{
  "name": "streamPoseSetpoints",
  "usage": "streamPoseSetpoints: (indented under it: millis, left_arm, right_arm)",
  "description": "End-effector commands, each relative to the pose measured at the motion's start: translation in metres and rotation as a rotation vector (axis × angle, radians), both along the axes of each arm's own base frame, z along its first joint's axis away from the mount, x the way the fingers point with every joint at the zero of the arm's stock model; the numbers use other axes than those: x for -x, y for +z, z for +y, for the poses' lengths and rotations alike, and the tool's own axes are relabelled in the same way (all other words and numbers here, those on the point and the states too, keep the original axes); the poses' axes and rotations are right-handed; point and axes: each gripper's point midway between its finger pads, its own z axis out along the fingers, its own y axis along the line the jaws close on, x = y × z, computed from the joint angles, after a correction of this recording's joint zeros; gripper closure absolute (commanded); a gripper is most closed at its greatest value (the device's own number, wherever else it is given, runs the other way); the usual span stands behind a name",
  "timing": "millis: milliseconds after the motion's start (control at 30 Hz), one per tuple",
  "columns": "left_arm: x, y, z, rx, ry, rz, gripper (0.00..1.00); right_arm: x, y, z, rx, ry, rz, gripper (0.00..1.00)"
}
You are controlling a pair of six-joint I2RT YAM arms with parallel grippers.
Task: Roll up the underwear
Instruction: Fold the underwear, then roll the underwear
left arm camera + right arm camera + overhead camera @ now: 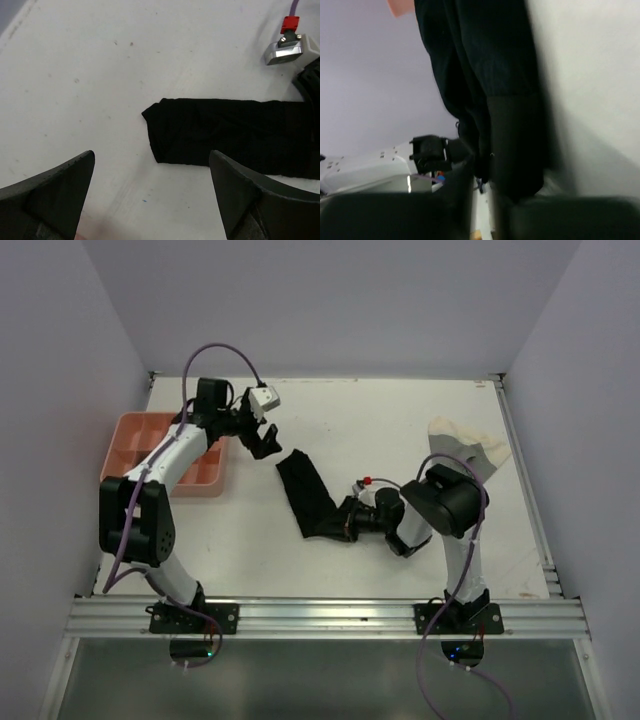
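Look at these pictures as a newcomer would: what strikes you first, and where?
A black underwear strip lies mid-table, its near end pinched in the right hand. The left hand hangs open by its far end. A pink tray sits at the left edge, a cream garment at the far right.

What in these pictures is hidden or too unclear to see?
Pink tray: top view, left arm covers some compartments.
Black underwear: near end under the right jaws in top view; cut off by left wrist view's edge.
Cream underwear: top view, right arm hides its near part.
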Motion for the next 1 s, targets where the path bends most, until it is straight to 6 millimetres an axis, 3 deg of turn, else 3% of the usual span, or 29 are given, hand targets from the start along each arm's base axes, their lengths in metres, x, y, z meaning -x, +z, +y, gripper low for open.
streamPoseSetpoints:
  millis: [0,33,67,100,133,167,200,300,367,400,467,500,533,567,600,700,967]
  left_arm:
    - [0.033,-0.03,0.008,0.002,0.062,0.125,0.0]
    - [0.036,-0.023,0.009,0.004,0.063,0.094,0.0]
    - [0.04,-0.022,0.011,-0.002,0.064,0.086,0.0]
    - [0.047,-0.029,0.014,-0.007,0.069,0.094,0.0]
    - [0.047,-0.017,0.014,0.005,0.077,0.045,0.0]
    - [0.049,-0.015,0.014,0.013,0.085,0.033,0.0]
    - [0.053,-0.019,0.015,0.026,0.112,0.058,0.0]
    - [0.051,-0.012,0.016,0.053,0.158,0.057,0.0]
    - [0.051,-0.023,0.017,0.059,0.191,0.127,0.0]
    - [0.05,-0.026,0.017,0.056,0.196,0.142,0.0]
    - [0.049,-0.043,0.019,0.033,0.211,0.185,0.0]
    - [0.048,-0.05,0.023,0.016,0.248,0.202,0.01]
    - [0.048,-0.058,0.025,0.002,0.259,0.215,0.04]
    - [0.049,-0.063,0.028,-0.013,0.272,0.226,0.09]
    - [0.049,-0.069,0.031,-0.03,0.288,0.233,0.24]
    - [0.058,-0.087,0.033,-0.076,0.299,0.274,0.61]
    - [0.065,-0.136,0.021,-0.168,0.289,0.384,0.66]
  right_arm:
    - [-0.009,0.048,0.021,-0.067,-0.136,-0.132,0.59]
    - [-0.012,0.077,0.023,-0.077,-0.139,-0.199,0.46]
    - [-0.016,0.086,0.024,-0.044,-0.138,-0.229,0.42]
    - [-0.016,0.054,0.014,0.151,-0.126,-0.211,0.39]
    - [-0.019,0.057,0.008,0.247,-0.121,-0.243,0.36]
    - [-0.034,0.097,0.008,0.29,-0.137,-0.346,0.34]
    - [-0.027,0.071,-0.017,0.504,-0.102,-0.334,0.33]
    - [-0.035,0.099,-0.035,0.636,-0.079,-0.443,0.37]
    - [-0.047,0.101,-0.044,0.7,-0.09,-0.469,0.49]
    - [-0.051,0.098,-0.047,0.739,-0.068,-0.498,0.62]
    - [-0.062,0.093,-0.047,0.799,-0.046,-0.523,0.73]
    - [-0.063,0.071,-0.05,0.852,0.004,-0.498,0.83]
    - [-0.067,0.067,-0.049,0.87,0.016,-0.504,0.87]
    - [-0.071,0.063,-0.046,0.869,0.029,-0.524,0.9]
    - [-0.071,0.047,-0.044,0.885,0.054,-0.507,0.94]
    - [-0.072,0.028,-0.044,0.906,0.083,-0.498,1.0]
    - [-0.058,-0.004,-0.041,0.904,0.135,-0.473,1.0]
